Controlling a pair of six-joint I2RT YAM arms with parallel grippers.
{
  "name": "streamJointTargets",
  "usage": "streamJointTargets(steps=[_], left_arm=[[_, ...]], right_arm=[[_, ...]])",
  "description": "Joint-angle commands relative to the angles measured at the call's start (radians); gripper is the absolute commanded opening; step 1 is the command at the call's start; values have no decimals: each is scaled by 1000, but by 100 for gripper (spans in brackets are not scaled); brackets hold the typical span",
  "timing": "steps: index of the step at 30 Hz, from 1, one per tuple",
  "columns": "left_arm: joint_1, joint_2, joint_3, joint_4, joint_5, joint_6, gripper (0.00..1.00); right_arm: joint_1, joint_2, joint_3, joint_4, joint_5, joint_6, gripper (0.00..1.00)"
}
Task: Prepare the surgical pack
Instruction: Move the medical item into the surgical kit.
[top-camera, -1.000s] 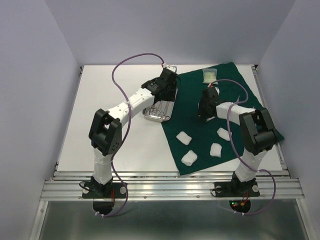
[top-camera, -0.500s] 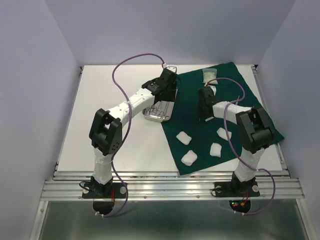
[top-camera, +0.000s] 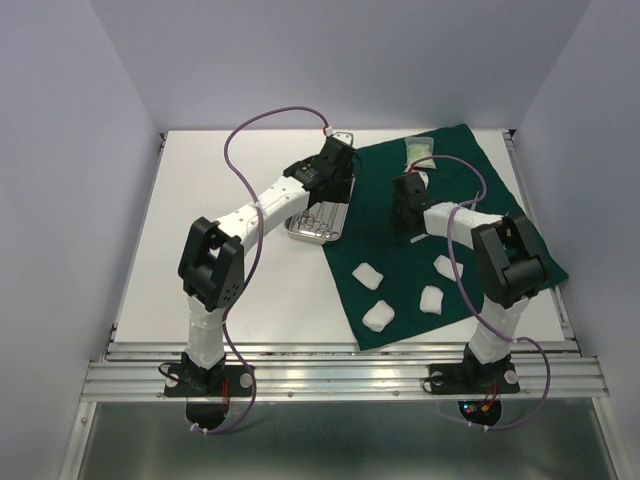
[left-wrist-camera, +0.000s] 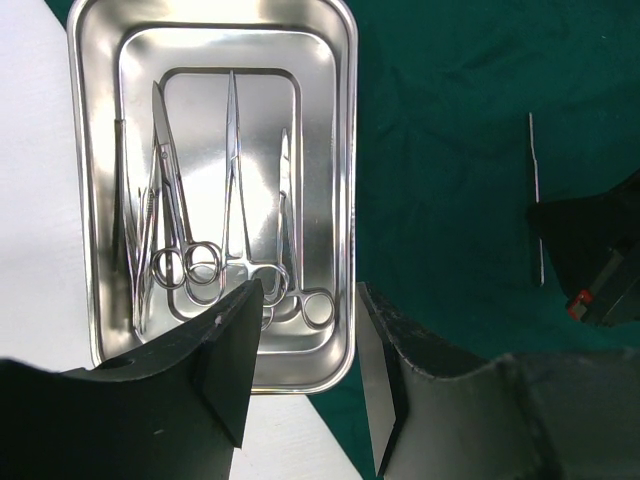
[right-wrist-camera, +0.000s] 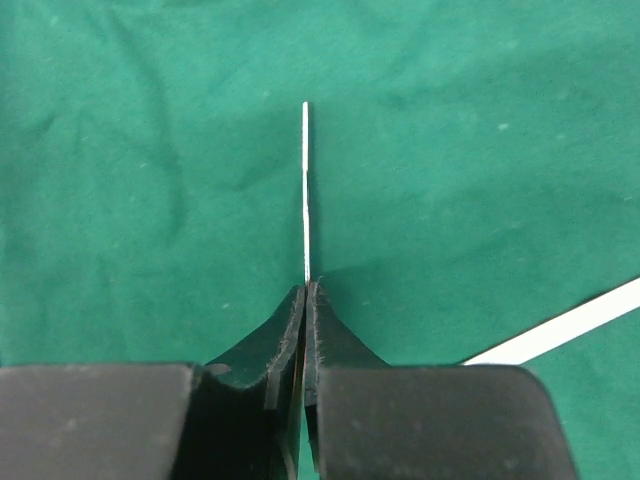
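The dark green drape (top-camera: 470, 190) covers the right half of the table. The steel tray (left-wrist-camera: 346, 150) stands at the drape's left edge, with scissor-like forceps (left-wrist-camera: 235, 150) lying in it. My left gripper (left-wrist-camera: 310, 295) hovers open over the tray's near corner, holding nothing. My right gripper (right-wrist-camera: 307, 288) is down on the drape (right-wrist-camera: 150, 200), shut on a thin steel instrument (right-wrist-camera: 305, 190) that sticks out ahead of its tips. Several white gauze pads (top-camera: 368, 274) lie on the drape's near part. The pale packet (top-camera: 419, 149) lies at the far edge.
A white strip (right-wrist-camera: 560, 330) lies on the drape just right of my right gripper (top-camera: 404, 222). White table (top-camera: 220, 220) stretches left of the tray (top-camera: 296, 232). Walls close in the table on the left, the right and the far side.
My right gripper has shut on the thin steel instrument and its arm has shifted slightly left. The left arm has not moved.
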Motion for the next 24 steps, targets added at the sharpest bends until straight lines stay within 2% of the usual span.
streamJointTargets(steps=[1,4,15,18,19,21,24], left_arm=[[-2,-25,17,9,-21,4,53],[-2,-25,20,6,-22,4,53],[-4,-22,26,6,-18,-1,54],[-4,-20,25,7,-19,-1,54],[-2,-22,23,7,-15,-1,54],[-7,-20,19,17,4,4,54],[-21,-7,22,24,18,4,54]], right_arm=[[25,-8,42,-11,-35,28,3],[34,12,49,4,-59,44,1],[72,29,65,58,-94,91,2],[72,43,71,52,-70,93,30],[72,38,68,49,-53,100,36],[72,-3,39,50,8,99,42],[63,-84,5,53,118,79,44]])
